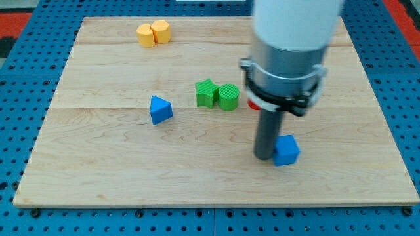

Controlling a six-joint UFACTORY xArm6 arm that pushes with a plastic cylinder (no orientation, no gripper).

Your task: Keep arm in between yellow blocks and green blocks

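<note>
my tip (264, 156) touching blue cube (286, 150) — no containers

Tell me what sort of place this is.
Probably a robotics lab tabletop rig: a wooden board lies on blue perforated panels, small blocks such as the two green blocks sit on it, and my tip touches a blue cube from the view's left.

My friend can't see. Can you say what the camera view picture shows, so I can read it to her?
My tip rests on a wooden board, touching the left side of a blue cube near the view's bottom right. Two green blocks sit together mid-board, two yellow blocks at the top left, a blue triangle block left of centre.
</note>
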